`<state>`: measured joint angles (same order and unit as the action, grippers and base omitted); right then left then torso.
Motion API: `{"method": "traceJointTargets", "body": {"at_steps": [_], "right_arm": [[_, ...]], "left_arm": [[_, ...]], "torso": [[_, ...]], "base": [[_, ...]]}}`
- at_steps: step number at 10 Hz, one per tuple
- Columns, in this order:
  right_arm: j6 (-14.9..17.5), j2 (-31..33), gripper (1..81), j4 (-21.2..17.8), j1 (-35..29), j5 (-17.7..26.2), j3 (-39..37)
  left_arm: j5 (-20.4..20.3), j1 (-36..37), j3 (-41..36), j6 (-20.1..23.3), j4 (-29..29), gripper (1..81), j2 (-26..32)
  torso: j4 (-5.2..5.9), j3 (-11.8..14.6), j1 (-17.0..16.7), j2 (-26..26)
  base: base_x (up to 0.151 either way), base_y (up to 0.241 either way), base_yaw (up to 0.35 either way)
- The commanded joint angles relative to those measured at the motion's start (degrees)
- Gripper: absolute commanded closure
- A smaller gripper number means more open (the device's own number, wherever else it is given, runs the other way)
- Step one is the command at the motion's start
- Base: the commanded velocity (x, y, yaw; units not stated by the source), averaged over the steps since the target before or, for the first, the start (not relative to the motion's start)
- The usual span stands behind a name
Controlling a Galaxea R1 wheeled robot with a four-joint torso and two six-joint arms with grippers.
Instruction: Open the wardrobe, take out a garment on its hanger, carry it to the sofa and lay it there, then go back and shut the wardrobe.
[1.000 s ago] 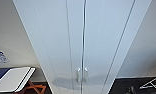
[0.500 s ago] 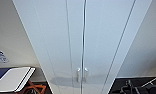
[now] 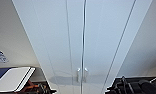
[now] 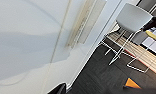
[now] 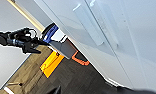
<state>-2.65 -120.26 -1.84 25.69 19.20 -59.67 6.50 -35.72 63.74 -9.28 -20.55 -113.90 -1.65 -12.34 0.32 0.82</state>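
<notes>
grippers cannot be read at this moment: whether the left one or the right one is spread or pressed together cannot be told. dark robot arm parts (image 3: 36,88) sit at the lower left of the head view and more dark arm parts (image 3: 134,86) at the lower right, both low and short of the doors.

from left to right in the head view: a white slanted panel (image 3: 12,78) lies low by the plain wall, then the wardrobe (image 3: 54,45) rises tall and white through the middle, its two full-height doors meeting at a thin central seam and both shut. the pair of small vertical handles (image 3: 81,74) stand side by side either side of that seam, low in the view, with a faint grey shadow on the door face beside them. a pale wall runs off to the right.

the left wrist view has the wardrobe's white face (image 4: 26,42) close up, dark carpet at its foot, and a white chair (image 4: 132,18) on thin white legs standing well apart on the floor, near a small orange patch (image 4: 131,83).

the right wrist view shows the two handles (image 5: 89,25) on the closed doors, a dark arm (image 5: 17,40) reaching across, and yellow (image 5: 51,63) and orange (image 5: 80,58) shapes on the dark floor near the wardrobe's base.
</notes>
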Motion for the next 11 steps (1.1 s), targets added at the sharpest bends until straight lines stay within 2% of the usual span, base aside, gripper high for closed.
{"method": "traceJointTargets", "body": {"at_steps": [1, 5, 9, 11], "right_arm": [[-0.2, -2.2, 1.0, -1.1, -7.5, 1.1, -1.9], [-1.1, -8.7, 1.0, -0.9, -8.2, 4.2, -7.5], [-1.3, -14.4, 1.0, -1.0, -9.9, 4.3, -12.9], [-1.4, -14.9, 1.0, -1.1, -11.7, 3.6, -12.8]], "left_arm": [[1.9, 7.0, 1.5, -1.4, -0.1, 1.0, -1.2], [2.5, 7.9, 5.7, -1.5, 0.0, 1.0, -5.3], [2.6, 9.2, 8.1, -2.6, -0.2, 1.0, -9.1], [1.6, 9.5, 8.9, -2.6, -0.2, 1.0, -10.3]], "torso": [[0.00, 0.0, 0.0, 0.0], [0.00, 0.0, 0.0, 0.0], [0.00, -0.1, 0.1, -0.1], [0.00, -0.1, 0.1, -0.1]], "base": [[0.000, 0.000, 0.000], [0.000, 0.000, 0.000], [0.000, 0.000, 0.000], [0.000, 0.000, 0.000]]}}
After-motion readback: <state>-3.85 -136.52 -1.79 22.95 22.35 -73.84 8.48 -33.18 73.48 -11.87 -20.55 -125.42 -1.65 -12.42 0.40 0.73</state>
